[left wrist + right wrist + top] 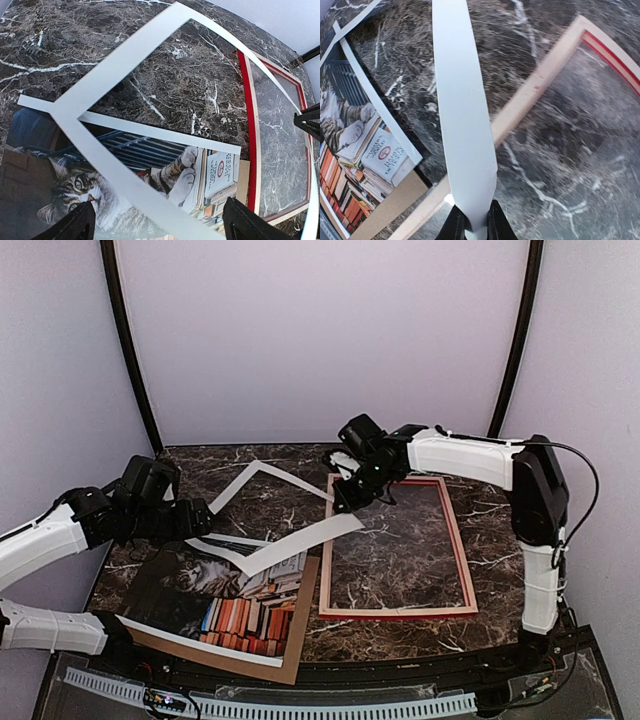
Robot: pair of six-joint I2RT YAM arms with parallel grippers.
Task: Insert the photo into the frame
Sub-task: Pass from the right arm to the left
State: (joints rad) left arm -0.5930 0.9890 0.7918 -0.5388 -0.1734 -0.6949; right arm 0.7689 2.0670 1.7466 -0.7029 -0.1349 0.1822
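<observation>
1. The right gripper (475, 227) has its jaws pinched tight on one strip of the white mat (462, 125). The right wrist view shows this contact best. In the top view the fingers merge into a dark mass at the mat's far right corner.
2. The left gripper (160, 226) has its jaws spread wide with nothing between them. Its wrist view looks down past both fingertips (75, 225) onto the mat and the print. The top view shows it hovering above the upper left of the print.
3. The mat hangs tilted, raised at the right gripper's end. Its low left corner lies over the top edge of the photo (215, 595). Whether it rests on the print there cannot be told.
4. The photo lies face up at the front left of the table (490, 520) on the brown backing board (302, 625), outside the frame (400, 612).
5. The frame lies flat just right of the board, with marble showing through its opening. The right wrist view shows pale wood on its rail, as does the top view.
6. The left arm hides the print's far left corner in the top view. The left wrist view cuts off its lower half.
</observation>
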